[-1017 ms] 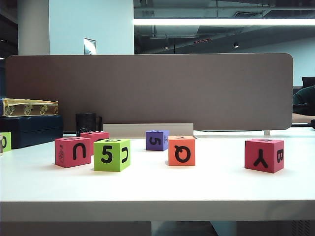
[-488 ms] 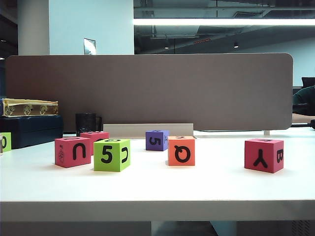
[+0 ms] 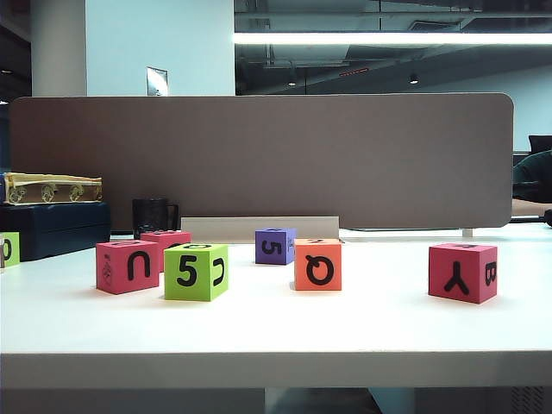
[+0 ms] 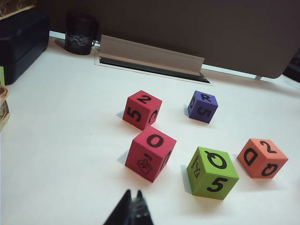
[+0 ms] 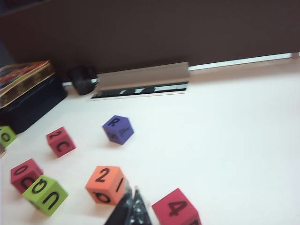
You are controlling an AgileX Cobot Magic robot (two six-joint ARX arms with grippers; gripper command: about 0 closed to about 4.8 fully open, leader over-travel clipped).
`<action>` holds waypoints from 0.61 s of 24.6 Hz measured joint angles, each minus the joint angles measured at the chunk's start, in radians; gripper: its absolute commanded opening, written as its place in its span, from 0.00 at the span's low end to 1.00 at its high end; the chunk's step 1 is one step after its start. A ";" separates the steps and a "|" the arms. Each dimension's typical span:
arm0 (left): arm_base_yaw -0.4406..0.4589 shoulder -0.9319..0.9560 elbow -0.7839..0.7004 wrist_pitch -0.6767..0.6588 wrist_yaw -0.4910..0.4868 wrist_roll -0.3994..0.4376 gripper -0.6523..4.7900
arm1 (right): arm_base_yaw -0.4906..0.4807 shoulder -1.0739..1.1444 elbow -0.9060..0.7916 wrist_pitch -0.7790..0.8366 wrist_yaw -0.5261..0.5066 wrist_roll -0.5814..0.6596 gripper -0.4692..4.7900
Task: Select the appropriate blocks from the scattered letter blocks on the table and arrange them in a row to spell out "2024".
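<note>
On the white table [image 3: 276, 332] stand the scattered letter blocks. The exterior view shows a pink-red U block [image 3: 128, 266], another pink-red block [image 3: 166, 239] behind it, an orange Q block [image 3: 318, 264] and a pink-red Y/B block [image 3: 463, 272]. Neither gripper appears in that view. My left gripper [image 4: 133, 191] is shut and empty, hanging short of a pink-red block topped O [image 4: 150, 153]; beyond sits one topped 2 [image 4: 142, 109]. My right gripper [image 5: 132, 190] is shut and empty, between the orange block topped 2 [image 5: 106, 184] and a pink-red block topped 4 [image 5: 176, 209].
A lime-green 5 block [image 3: 196, 272] and a purple 5 block [image 3: 275, 246] stand among the others. Another green block [image 3: 9, 248] sits at the far left. A dark box with a gold tin [image 3: 52, 216], a black mug [image 3: 153, 214] and a grey partition [image 3: 259, 155] line the back.
</note>
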 measured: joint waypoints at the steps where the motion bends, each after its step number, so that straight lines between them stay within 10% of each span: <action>1: 0.000 0.000 0.000 0.000 0.000 0.000 0.11 | 0.013 0.026 0.024 -0.018 -0.002 -0.014 0.08; 15: 0.000 0.000 0.000 -0.008 0.000 0.000 0.11 | 0.303 0.377 0.273 -0.117 0.028 -0.106 0.08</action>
